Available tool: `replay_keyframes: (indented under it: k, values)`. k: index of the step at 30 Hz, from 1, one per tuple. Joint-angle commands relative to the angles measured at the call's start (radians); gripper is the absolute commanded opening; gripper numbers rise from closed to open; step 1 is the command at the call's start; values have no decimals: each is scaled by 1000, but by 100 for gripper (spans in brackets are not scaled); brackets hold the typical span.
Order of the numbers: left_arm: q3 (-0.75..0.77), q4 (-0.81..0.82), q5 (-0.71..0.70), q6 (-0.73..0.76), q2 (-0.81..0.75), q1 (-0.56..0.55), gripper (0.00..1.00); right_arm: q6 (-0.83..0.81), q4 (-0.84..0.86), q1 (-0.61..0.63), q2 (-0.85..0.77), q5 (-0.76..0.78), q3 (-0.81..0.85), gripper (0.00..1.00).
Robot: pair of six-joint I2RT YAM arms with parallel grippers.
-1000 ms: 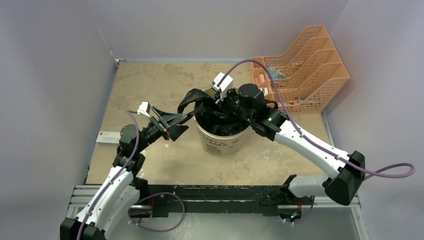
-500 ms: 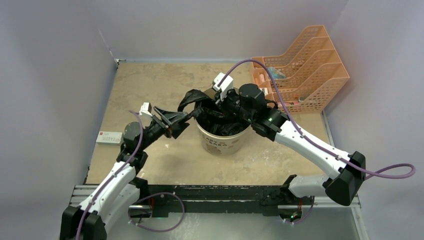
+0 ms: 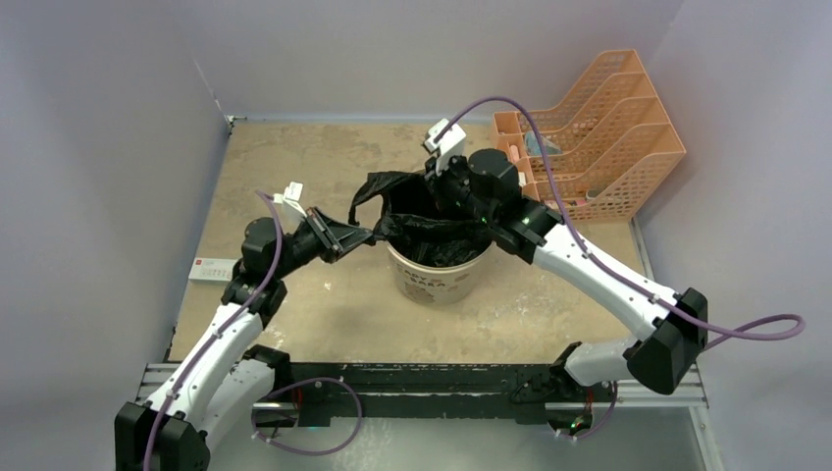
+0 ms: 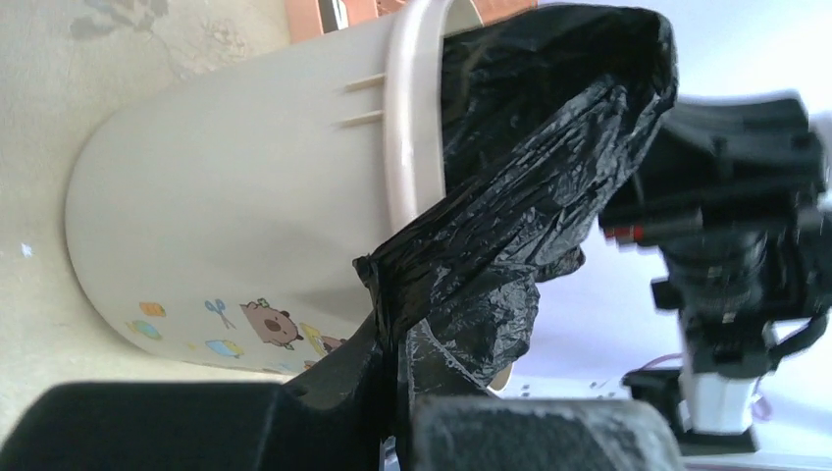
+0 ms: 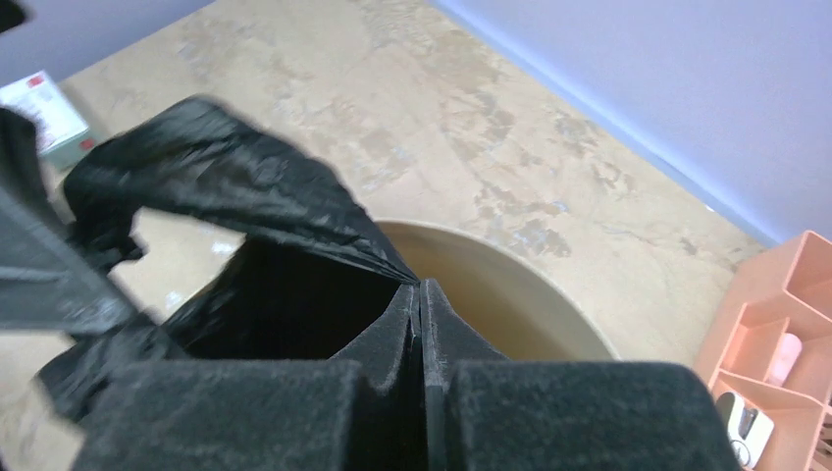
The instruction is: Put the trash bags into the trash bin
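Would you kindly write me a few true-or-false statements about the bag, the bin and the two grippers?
1. The bag sits partly inside the bin. True.
2. The left gripper is open, clear of the bag. False: it is shut on the bag beside the rim.
3. The right gripper is shut on the bag's edge. True.
4. The bin lies on its side. False: it stands upright.
5. The organiser stands beyond the bin, to its right. True.

Trash bag (image 3: pixel 424 214) in the trash bin (image 3: pixel 438 275) at centre desk (image 3: pixel 294 167); organiser (image 3: pixel 600 137) at two o'clock, box (image 3: pixel 213 270) at nine.
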Motion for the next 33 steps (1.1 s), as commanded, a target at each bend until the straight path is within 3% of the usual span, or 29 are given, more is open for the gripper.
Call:
replay_keyframes:
  k: [1,6,12,16,18,21,24,27,33]
  values:
    - [116,-164,74,298,41,-4,0,43,95,-64,44,28,75,0]
    - [145,-307,104,424,94,-4,0,15,118,-87,122,0,123,0]
    - [149,-350,43,462,42,-4,0,-24,157,-99,193,-23,169,0]
    - [215,-434,24,519,65,-4,17,-42,91,-100,251,-7,230,0]
    - [242,-468,2,536,60,-4,27,-40,65,-100,260,9,253,7]
    - [269,-498,-52,550,13,-4,53,-25,41,-100,228,-5,283,20]
    - [298,-517,-100,578,-30,-4,71,-15,33,-100,176,-49,291,45]
    - [356,-581,-142,615,-43,-4,76,12,-19,-100,143,-19,317,57]
    - [427,-651,-183,690,-83,-4,80,44,-55,-103,46,87,276,62]
